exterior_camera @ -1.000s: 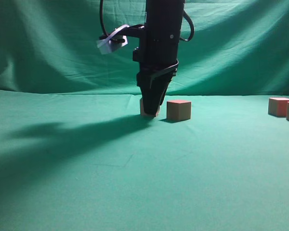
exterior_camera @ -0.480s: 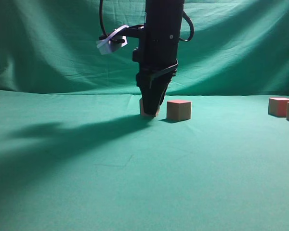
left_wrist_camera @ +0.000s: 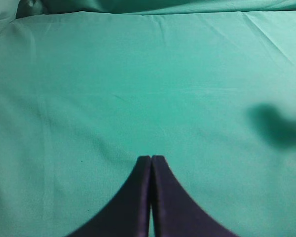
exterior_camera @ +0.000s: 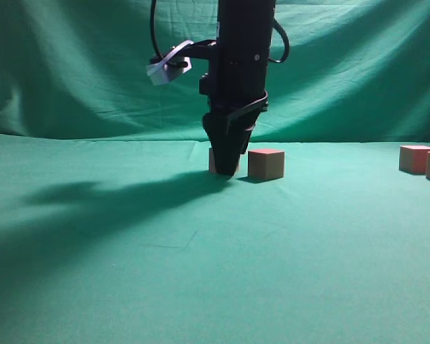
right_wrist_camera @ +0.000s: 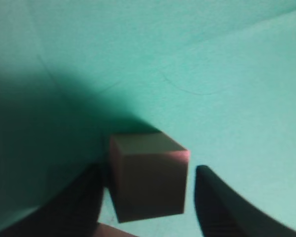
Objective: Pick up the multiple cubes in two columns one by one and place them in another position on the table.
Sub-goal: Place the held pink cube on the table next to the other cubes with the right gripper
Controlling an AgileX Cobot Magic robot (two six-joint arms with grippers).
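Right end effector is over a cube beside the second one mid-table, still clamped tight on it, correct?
Not clamped: the right wrist view shows the right end effector open, a gap between the cube and one finger. The second cube does sit beside it.

Worktop (exterior_camera: 201, 272): green cloth, matt, faint creases. Backdrop (exterior_camera: 72, 64): same green cloth, draped w/ folds. Cubes (exterior_camera: 266, 163): matt, sharp-edged, pinkish tops, tan sides. Right gripper (exterior_camera: 226, 169): black, smooth, slight sheen, prob. plastic.
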